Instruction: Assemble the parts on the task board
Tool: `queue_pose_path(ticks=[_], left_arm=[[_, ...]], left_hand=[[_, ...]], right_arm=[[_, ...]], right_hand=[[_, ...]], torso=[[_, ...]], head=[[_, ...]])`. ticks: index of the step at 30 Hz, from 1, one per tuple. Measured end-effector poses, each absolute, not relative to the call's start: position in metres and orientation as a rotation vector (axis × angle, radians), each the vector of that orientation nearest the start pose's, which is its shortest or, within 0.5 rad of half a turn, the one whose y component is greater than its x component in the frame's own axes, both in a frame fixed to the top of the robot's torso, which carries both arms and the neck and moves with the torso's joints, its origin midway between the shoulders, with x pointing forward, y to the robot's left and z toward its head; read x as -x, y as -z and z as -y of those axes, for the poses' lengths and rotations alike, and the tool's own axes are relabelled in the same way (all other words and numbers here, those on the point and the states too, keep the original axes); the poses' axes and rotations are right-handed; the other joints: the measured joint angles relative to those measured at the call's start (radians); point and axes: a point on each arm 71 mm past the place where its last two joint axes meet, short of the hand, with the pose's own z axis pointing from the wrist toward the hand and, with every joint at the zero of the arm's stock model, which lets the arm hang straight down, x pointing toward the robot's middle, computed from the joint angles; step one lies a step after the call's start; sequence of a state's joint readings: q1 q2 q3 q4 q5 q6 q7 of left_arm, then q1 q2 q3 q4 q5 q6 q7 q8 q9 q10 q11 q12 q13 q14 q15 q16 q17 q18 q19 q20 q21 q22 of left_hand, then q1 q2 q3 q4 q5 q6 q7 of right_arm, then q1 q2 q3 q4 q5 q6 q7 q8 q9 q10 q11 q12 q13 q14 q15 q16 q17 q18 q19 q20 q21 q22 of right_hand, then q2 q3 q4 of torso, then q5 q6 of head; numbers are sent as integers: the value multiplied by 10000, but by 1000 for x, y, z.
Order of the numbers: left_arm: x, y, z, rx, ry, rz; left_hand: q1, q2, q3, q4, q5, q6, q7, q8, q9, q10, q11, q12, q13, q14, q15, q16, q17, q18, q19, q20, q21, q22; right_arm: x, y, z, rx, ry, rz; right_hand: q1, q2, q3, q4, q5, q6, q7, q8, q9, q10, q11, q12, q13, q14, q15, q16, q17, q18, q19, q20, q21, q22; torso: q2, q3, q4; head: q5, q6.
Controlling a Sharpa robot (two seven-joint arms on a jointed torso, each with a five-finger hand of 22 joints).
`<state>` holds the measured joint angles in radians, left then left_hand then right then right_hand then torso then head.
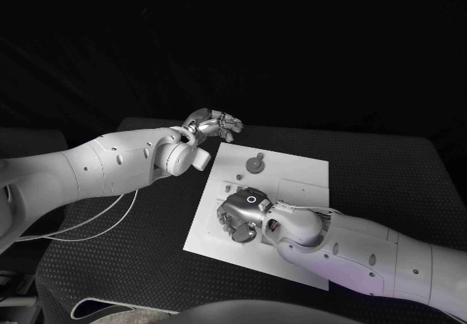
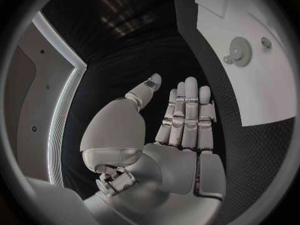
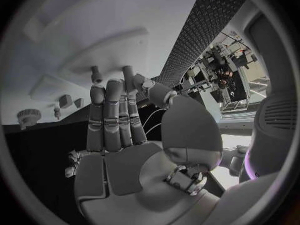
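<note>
Now, right hand (image 1: 243, 214) pinching a peg over task board (image 1: 292, 177), left hand (image 1: 214, 124) empty, off board

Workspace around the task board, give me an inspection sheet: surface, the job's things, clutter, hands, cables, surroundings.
Surface: black table, textured mat, dark behind it.
Job's things: white task board lies mid-table, skewed; a round gear-like part sits on its far half; small pegs stand near it.
Clutter: nothing seen.
Hands: left hand is off the board near its far left corner, fingers straight and side by side, holding nothing. Right hand is over the board's near half, fingers bent towards the thumb, a small peg between them.
Cables: thin pale cables loop beside the left arm.
Surroundings: dark behind the table; equipment seen to one side.
</note>
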<state>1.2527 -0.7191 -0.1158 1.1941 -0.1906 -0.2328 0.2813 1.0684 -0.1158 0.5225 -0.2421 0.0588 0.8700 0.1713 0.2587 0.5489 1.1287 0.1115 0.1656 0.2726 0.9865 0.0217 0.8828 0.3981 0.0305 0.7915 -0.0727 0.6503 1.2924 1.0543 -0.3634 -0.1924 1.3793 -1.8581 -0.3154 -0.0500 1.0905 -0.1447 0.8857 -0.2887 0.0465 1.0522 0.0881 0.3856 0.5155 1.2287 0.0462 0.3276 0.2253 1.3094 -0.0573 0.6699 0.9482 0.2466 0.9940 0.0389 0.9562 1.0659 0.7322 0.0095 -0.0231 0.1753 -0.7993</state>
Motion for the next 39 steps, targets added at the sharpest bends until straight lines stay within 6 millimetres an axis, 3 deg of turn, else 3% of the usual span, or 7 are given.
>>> queue_pose_path(ticks=[9,14,16,18,26,33,39], left_arm=[[-545,200,-243,9556,12743,-15556],[-545,200,-243,9558,12740,-15555],[-545,200,-244,9560,12736,-15554],[-545,200,-244,9560,12736,-15554],[-545,200,-244,9562,12732,-15553],[-545,200,-245,9576,12697,-15536],[-545,200,-251,9624,12574,-15477]], left_hand=[[0,0,0,0,0,0,0,0,0,0,0,0,1,0,0,0,-1,-3,0,0,0,-1],[0,0,0,0,0,0,0,0,1,0,0,0,1,0,0,0,-2,-6,0,0,0,-2],[0,0,0,0,0,0,0,0,1,0,0,0,1,0,0,0,-2,-6,0,0,0,-2],[0,0,0,0,0,0,0,0,1,-1,0,0,1,0,0,0,-2,-8,0,0,0,-2],[0,0,0,0,0,0,0,0,1,-1,-1,0,2,0,0,0,8,-12,0,0,0,6],[0,0,0,0,0,0,0,0,2,-28,24,0,2,0,0,0,8,-31,0,0,-38,5],[0,0,0,0,0,-1,0,0,2,-38,17,0,2,0,0,0,7,3,-1,0,-38,4]], right_arm=[[-398,291,-10,7758,-8876,-16198],[-398,291,-10,7627,-8950,-16274],[-398,291,-10,7576,-8997,-16288],[-398,291,-10,7541,-9028,-16300],[-398,290,-8,7408,-9109,-16290],[-399,288,6,6923,-9276,-16198],[-412,261,29,5856,-9693,-15834]], right_hand=[[-306,-786,-600,-8,118,-1034,532,-631,-234,-1066,430,-623,-333,-215,291,-1,20,11,-194,55,1,73],[-311,-864,-687,-10,118,-1130,591,-688,-274,-1117,467,-656,-370,-238,314,-1,26,11,-196,57,1,82],[-418,-1074,-942,-21,118,-1399,686,-848,-345,-1375,523,-781,-445,-313,386,-1,40,14,-258,117,0,82],[-425,-1082,-1140,-24,118,-1487,774,-896,-388,-1462,576,-801,-493,-325,399,-1,49,14,-299,93,1,92],[-366,-1100,-1365,-10,118,-1516,802,-896,-427,-1462,577,-801,-563,-362,435,-1,68,14,-334,127,0,101],[-289,-1129,-1507,8,118,-1551,797,-955,-487,-1461,576,-801,-625,-362,435,59,102,15,-334,127,0,105],[-426,-1266,-2073,4,273,-1779,780,-1022,-580,-1498,608,-801,-764,-375,489,633,315,15,-334,128,379,356]], torso=[[-2,7,-12],[-3,12,-12],[-3,12,-12],[-3,13,-12],[-4,11,-11],[-4,8,-12],[-13,15,-35]], head=[[-12,21],[-15,26],[-16,26],[-16,24],[-10,12],[-62,38],[-178,139]])
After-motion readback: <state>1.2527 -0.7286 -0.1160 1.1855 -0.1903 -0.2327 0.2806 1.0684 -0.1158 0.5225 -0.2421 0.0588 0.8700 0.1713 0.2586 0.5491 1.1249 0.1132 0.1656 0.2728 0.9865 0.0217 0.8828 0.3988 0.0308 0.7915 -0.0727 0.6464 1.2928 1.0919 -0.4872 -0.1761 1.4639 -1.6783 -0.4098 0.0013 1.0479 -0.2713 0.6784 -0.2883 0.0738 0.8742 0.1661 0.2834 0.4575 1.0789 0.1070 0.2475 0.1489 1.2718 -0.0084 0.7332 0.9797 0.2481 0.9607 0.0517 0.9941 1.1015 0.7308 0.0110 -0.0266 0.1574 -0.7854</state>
